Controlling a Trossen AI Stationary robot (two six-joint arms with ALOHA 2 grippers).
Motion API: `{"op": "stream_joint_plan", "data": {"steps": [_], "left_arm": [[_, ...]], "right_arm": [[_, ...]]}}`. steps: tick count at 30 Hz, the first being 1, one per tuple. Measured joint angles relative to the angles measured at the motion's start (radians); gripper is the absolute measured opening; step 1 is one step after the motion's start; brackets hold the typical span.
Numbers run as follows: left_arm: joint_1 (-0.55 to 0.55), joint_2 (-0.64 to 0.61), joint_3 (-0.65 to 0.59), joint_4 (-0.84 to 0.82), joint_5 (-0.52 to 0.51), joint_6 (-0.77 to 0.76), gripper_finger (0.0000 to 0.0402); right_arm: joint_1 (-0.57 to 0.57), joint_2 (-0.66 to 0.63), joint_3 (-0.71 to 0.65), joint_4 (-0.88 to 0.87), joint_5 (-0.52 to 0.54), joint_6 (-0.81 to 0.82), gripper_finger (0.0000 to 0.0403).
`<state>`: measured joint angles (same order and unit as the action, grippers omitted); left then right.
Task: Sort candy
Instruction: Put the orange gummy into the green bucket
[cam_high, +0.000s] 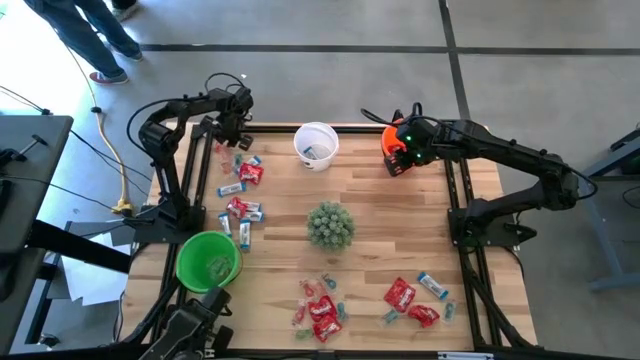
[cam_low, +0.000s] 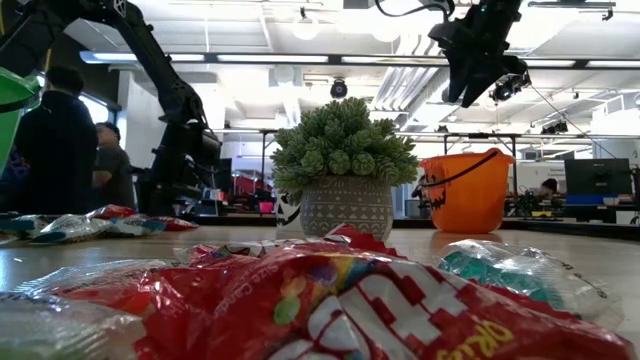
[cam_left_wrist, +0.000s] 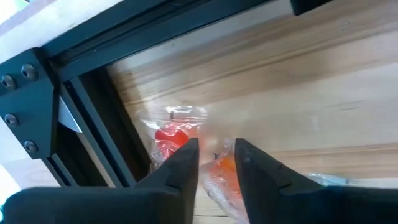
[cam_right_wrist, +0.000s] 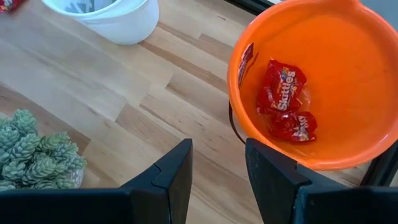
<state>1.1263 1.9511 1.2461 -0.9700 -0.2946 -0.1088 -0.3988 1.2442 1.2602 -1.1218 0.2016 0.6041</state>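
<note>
Left gripper (cam_high: 232, 138) sits low at the far left edge of the table (cam_high: 380, 220), beside the dark frame rail (cam_left_wrist: 87, 124). In our left wrist view its fingers (cam_left_wrist: 180, 168) stand a narrow gap apart, with a clear wrapper of small red and orange sweets (cam_left_wrist: 177, 134) just ahead of the tips; we cannot tell whether the fingers touch it — part of it shows between them.

Our right gripper (cam_right_wrist: 217, 180) hangs above the table at the far right, just beside the orange bucket (cam_right_wrist: 348, 112), its fingers apart and holding nothing. Two shiny red packets (cam_right_wrist: 283, 102) lie inside that bucket.

Most of the candy is loose on the wood: one scatter of red packets and blue-and-white wrappers (cam_high: 240, 195) runs down the left side, and another scatter (cam_high: 365, 300) lies along the near edge. A white bucket (cam_high: 316, 145) stands at the far middle with something small inside, a green bucket (cam_high: 208, 262) stands at the near left, and a spiky green plant (cam_high: 329, 225) in a patterned pot sits in the centre.

People (cam_low: 70, 140) stand in the room beyond the table.
</note>
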Motion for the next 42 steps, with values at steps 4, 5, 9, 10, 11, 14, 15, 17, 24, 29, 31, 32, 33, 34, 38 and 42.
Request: {"op": "stream_joint_plan", "data": {"steps": [4,5,9,10,11,14,15,17,24,29,31,32,33,34,38,42], "left_arm": [[0.000,0.000,0.000,0.000,-0.010,0.018,0.0029],[0.000,0.000,0.000,0.000,-0.016,0.025,0.0015],[-0.001,0.000,0.000,0.000,-0.020,0.034,0.0005],[-0.001,0.000,-0.001,0.000,-0.020,0.034,0.0003],[-0.001,0.000,-0.001,0.000,-0.021,0.035,0.0002],[-0.001,0.000,-0.001,-0.001,-0.021,0.043,0.0001],[-0.002,-0.002,-0.001,-0.002,-0.021,0.048,0.0001],[-0.008,-0.003,-0.001,-0.003,-0.021,0.050,0.0001],[-0.019,-0.026,-0.001,-0.003,-0.019,0.053,0.0000],[-0.034,-0.075,-0.001,-0.008,0.003,0.036,0.0000],[-0.044,-0.100,-0.001,-0.021,0.030,0.032,0.0000],[-0.050,-0.112,-0.001,-0.024,0.047,0.031,0.0000],[-0.058,-0.127,-0.001,-0.024,0.066,0.024,0.0000],[-0.065,-0.143,-0.001,-0.024,0.082,0.017,0.0000],[-0.109,-0.217,-0.001,-0.027,0.126,0.004,0.0000],[-0.173,-0.307,-0.001,-0.052,0.206,-0.013,0.0000]], "right_arm": [[0.000,0.000,0.000,0.000,0.000,0.002,0.0144],[0.000,0.000,0.000,0.000,0.000,0.002,0.0144],[0.000,0.000,0.000,0.000,0.002,0.002,0.0144],[0.000,0.000,0.000,0.000,0.007,0.002,0.0144],[0.000,0.000,0.000,0.000,0.013,0.002,0.0144],[0.000,0.000,0.000,0.001,0.031,0.009,0.0144],[0.000,0.000,0.000,0.001,0.031,0.017,0.0144],[0.000,0.000,0.000,0.001,0.031,0.025,0.0144],[0.000,0.000,0.000,0.001,0.031,0.028,0.0144],[0.000,0.000,0.000,0.001,0.031,0.028,0.0144],[0.000,0.000,0.000,0.001,0.031,0.028,0.0144],[0.000,0.000,0.000,0.002,0.031,0.028,0.0144],[0.000,0.000,0.000,0.002,0.031,0.027,0.0144],[0.000,0.000,0.000,0.002,0.031,0.027,0.0144],[0.000,0.000,0.000,0.002,0.031,0.027,0.0144],[0.000,0.000,0.000,0.002,0.031,0.025,0.0144]]}}
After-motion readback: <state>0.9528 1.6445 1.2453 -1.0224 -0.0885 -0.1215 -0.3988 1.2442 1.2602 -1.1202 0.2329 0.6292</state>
